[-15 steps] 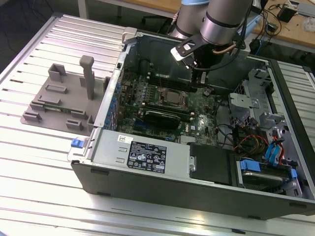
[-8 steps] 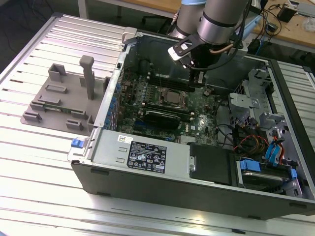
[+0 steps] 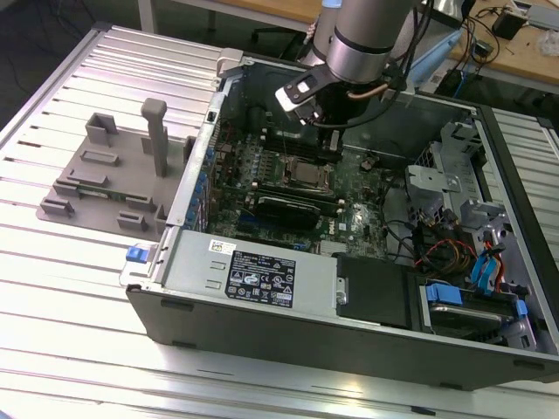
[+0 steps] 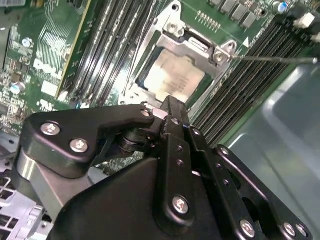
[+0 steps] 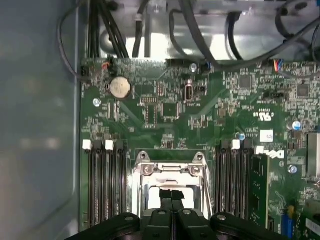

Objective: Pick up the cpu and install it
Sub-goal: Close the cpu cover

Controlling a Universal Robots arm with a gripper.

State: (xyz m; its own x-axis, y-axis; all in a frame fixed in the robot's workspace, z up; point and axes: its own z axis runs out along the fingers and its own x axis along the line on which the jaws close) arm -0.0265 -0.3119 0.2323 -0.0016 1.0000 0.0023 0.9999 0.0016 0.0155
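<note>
Silvery cpu [image 4: 172, 80] lies within the socket frame [image 4: 200, 47], apparently seated already, so the gripper [image 5: 171, 195] hangs centred just above it, jaws pressed together on nothing.

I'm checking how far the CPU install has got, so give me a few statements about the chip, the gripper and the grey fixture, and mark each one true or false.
1. The cpu lies in the socket on the motherboard. True.
2. The fingers of the gripper are spread wide apart. False: in the first wrist view they are shut together.
3. The grey fixture stands outside the computer case, on the exterior view's left. True.
4. The gripper hangs over the grey fixture. False: it hangs over the socket, inside the computer case.
</note>
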